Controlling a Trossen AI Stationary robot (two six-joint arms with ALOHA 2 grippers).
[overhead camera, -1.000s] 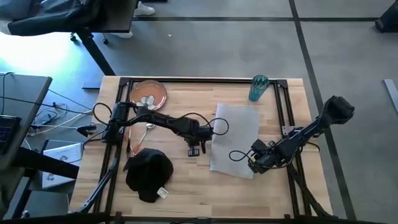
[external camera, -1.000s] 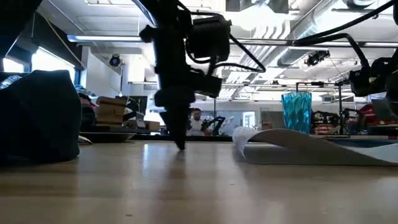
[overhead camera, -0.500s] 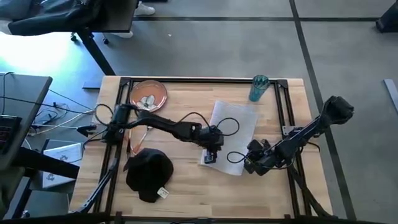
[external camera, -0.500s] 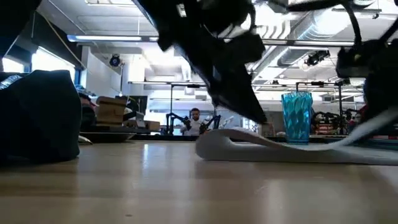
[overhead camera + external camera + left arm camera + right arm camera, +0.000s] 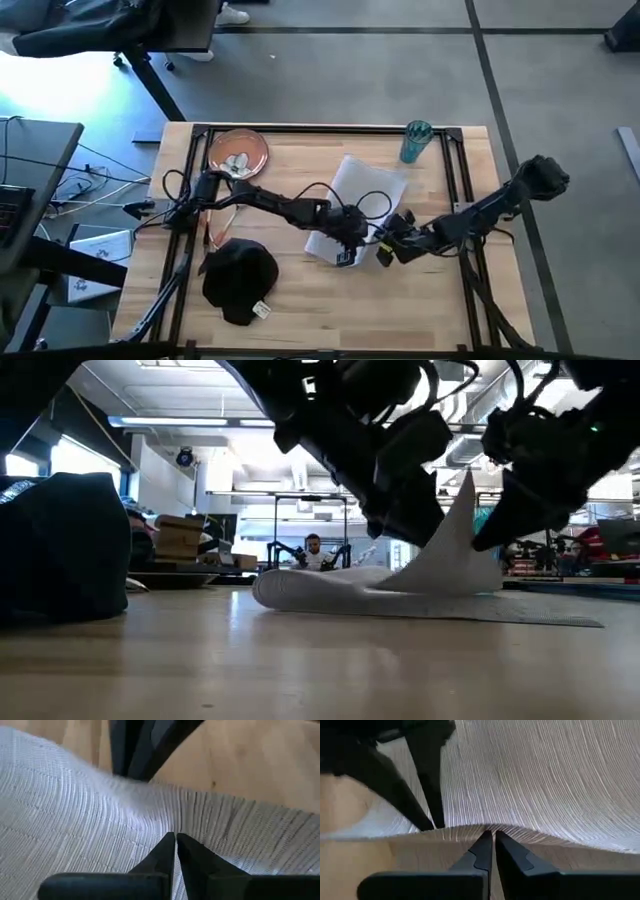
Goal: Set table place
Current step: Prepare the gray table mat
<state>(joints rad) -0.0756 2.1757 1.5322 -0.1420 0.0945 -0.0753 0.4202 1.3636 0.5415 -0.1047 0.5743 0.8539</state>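
No text, label or number can be read anywhere.

Robotics lab or workshop indicated: exposed ceiling ducts (image 5: 470,450), stacked cardboard boxes (image 5: 180,538), further robot rigs (image 5: 300,550) seen behind.

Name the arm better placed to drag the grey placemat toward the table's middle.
Left, probably. Both tools pinch the placemat: left tool on its near edge, right tool beside it, but the left arm already reaches from the middle's side.
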